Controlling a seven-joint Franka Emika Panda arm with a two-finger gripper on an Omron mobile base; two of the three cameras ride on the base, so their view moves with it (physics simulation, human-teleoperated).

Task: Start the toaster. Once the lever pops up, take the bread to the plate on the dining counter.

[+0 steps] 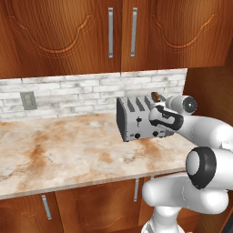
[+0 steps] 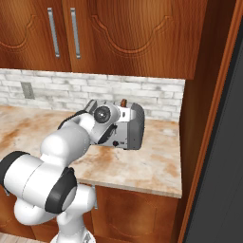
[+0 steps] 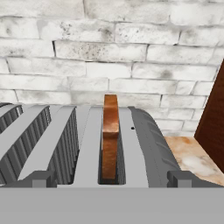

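Note:
The silver-grey toaster (image 1: 136,119) (image 2: 134,124) (image 3: 144,144) stands on the kitchen counter against the brick wall. The bread (image 1: 155,96) (image 2: 124,102) (image 3: 110,131) stands upright in its rightmost slot, with the brown crust sticking out above the top. My gripper (image 1: 154,113) (image 3: 110,179) is open at the toaster's front right, level with its top edge. Its fingertips (image 3: 39,178) stand wide apart on either side of the bread's slot and hold nothing. One black lever (image 1: 139,120) shows on the face; my hand covers the other. The plate and the dining counter are out of view.
The marbled beige counter (image 1: 68,150) runs left of the toaster. A wall outlet (image 1: 28,100) sits in the brick backsplash. Wood cabinets (image 1: 113,32) hang overhead. A tall wood panel (image 2: 199,118) closes the counter just right of the toaster.

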